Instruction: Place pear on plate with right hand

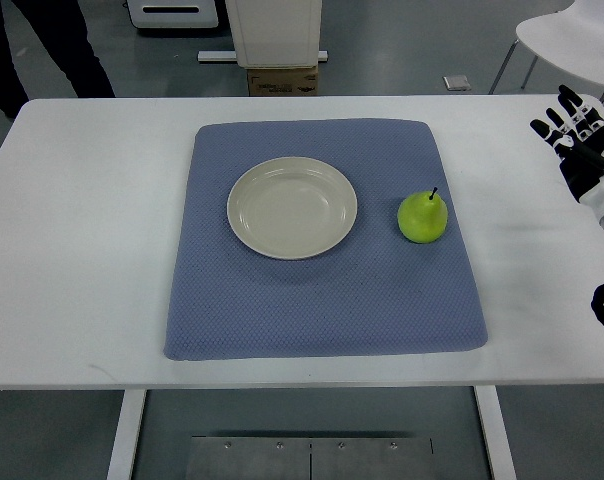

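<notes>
Top view: a green pear (423, 216) stands upright, stem up, on a blue mat (322, 290) spread over a white table (72, 250), just to the right of a cream plate (292, 207) — close beside it but not touching. The plate sits near the middle of the mat and holds nothing. The robot's right hand (574, 135) shows at the picture's right edge, over the bare tabletop and well apart from the pear, its dark fingers (570, 100) spread and holding nothing. Nothing lies between hand and pear but open table and the mat's edge. Beyond the far side of the table — a white chair (572, 35) at upper right, a cardboard box (282, 80) under a white stand, and a person's dark trouser legs (52, 45) at upper left.
</notes>
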{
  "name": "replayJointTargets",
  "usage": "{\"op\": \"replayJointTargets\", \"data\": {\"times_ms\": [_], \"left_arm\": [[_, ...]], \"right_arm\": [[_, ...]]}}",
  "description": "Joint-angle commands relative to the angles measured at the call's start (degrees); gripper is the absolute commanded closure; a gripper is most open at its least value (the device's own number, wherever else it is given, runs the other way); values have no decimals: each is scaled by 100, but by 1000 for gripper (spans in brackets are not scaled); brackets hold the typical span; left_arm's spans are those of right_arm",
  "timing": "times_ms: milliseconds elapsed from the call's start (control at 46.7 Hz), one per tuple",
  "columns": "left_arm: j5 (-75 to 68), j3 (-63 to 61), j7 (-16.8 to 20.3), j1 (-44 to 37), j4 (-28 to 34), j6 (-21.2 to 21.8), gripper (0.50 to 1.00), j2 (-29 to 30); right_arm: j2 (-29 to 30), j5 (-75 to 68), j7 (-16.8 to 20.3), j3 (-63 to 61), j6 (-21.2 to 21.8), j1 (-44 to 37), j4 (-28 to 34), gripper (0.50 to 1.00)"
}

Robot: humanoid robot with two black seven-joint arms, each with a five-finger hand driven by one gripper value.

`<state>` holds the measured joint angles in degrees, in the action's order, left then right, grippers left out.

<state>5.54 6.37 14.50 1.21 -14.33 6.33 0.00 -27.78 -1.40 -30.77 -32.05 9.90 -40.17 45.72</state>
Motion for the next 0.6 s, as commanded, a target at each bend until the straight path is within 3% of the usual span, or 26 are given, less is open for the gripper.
{"op": "replayJointTargets", "data": {"times_ms": [0,578], "left_arm": [[0,-13,0,-42,0,0,500,0],[-9,-4,26,-139,0,9,500,0]], "right_arm": [[1,0,1,6,-6,0,7,500],[1,8,71,15,64,-9,-2,500]]}}
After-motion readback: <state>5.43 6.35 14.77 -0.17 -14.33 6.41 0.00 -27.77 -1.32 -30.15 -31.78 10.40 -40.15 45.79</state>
